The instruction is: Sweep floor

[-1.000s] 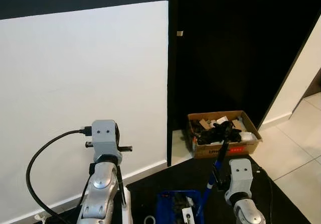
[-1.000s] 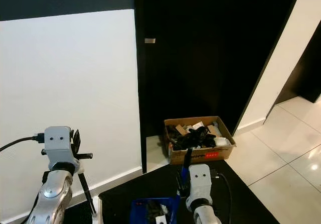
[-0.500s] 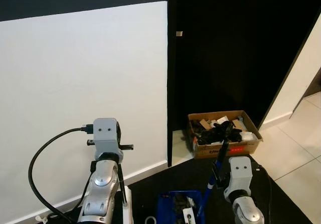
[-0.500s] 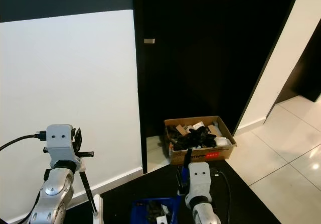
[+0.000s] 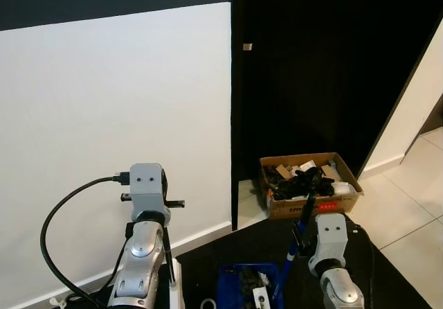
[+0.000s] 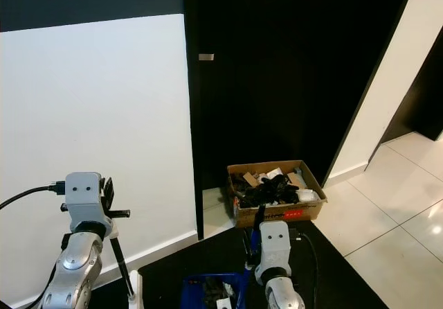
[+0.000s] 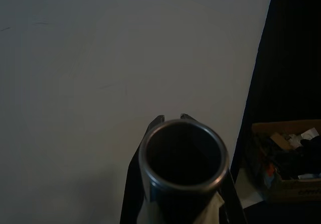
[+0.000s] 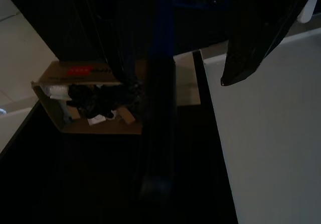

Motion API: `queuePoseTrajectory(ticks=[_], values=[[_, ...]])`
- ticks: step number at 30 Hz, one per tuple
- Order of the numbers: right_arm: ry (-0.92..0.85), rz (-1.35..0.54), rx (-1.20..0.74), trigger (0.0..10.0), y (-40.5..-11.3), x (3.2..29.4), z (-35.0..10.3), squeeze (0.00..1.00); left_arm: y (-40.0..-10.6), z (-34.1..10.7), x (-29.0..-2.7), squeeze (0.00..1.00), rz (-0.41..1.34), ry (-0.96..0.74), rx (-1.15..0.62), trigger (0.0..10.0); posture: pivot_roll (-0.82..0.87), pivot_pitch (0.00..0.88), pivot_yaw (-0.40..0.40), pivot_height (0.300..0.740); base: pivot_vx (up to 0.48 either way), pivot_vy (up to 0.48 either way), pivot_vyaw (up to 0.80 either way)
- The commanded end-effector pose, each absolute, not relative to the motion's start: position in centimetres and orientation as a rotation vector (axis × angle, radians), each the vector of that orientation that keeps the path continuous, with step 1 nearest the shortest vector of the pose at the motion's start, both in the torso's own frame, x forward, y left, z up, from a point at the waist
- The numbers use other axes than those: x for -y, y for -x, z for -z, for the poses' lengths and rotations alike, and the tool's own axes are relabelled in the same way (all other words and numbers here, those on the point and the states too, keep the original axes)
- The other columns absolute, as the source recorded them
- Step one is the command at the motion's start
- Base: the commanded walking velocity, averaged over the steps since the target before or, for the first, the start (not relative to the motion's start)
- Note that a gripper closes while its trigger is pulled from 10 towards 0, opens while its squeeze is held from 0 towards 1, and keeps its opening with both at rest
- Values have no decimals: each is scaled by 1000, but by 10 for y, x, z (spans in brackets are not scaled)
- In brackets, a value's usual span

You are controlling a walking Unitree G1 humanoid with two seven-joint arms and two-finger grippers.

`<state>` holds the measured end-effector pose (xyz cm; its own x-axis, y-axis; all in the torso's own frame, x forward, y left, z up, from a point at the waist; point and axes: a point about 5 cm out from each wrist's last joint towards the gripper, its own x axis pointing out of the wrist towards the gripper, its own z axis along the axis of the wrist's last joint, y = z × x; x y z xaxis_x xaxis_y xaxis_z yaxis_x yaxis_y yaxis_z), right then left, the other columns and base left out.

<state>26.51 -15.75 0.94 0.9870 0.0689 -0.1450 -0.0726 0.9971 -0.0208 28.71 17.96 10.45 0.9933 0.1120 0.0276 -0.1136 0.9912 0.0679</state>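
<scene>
Your head views are sharp and evenly lit: the white wall [image 5: 118,115] is bright and flat, while the black panel [image 5: 318,66] swallows all detail. A soft glare spot sits on the tile floor [image 6: 435,230]. Your left wrist view is dim and greyish, with the metal tube [image 7: 183,158] close up and soft. Your right wrist view is very dark; the blue handle [image 8: 159,93] is blurred.

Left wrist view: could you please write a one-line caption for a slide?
Left gripper holding a dark round tube end-on before a white wall, with a cardboard box of clutter beside it.
</scene>
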Motion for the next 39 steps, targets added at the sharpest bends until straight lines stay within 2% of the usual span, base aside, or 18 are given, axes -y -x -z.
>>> queuePoseTrajectory(ticks=[1,22,39], values=[[22,-70,-147,10000,-265,157,-9,0,-291,-110,-180,0,-105,-89,47,10000,-9,0,41,740,0,0,0],[37,-74,-144,10000,-267,159,-10,0,-292,-96,-180,0,-100,-90,-1,10000,-15,0,35,740,0,0,0],[70,-58,-132,10000,-270,163,-14,0,-295,-102,-183,0,-108,-90,18,10000,-5,0,35,740,0,0,0]])
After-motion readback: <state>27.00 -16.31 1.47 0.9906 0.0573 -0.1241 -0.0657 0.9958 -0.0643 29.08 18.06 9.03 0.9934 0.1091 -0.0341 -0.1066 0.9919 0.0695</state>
